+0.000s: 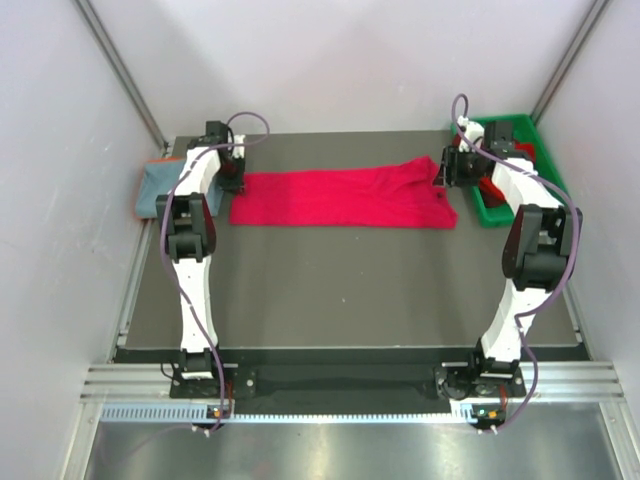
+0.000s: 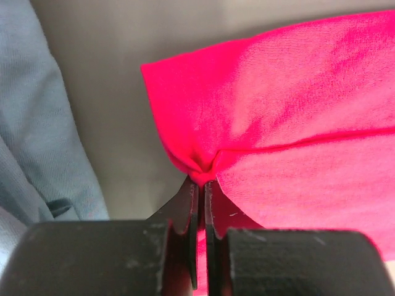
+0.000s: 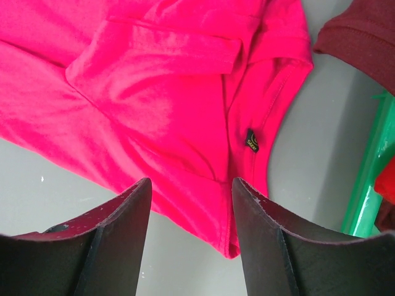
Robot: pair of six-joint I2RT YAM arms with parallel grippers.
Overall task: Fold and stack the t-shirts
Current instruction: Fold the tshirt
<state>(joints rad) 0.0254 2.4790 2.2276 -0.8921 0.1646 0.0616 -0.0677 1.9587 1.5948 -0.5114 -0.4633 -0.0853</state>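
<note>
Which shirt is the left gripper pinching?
The bright red t-shirt spread across the table; left gripper shut on its corner. Grey-blue t-shirt and dark red t-shirt lie apart.

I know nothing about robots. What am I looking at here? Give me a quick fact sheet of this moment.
Red t-shirt: lying as a long folded strip across the far side of the table
Left hand: shut, pinching the red t-shirt's left corner
Right hand: open, over the collar end
Grey-blue t-shirt: at the table's far left edge
Dark red t-shirt: in the green bin, far right
</note>
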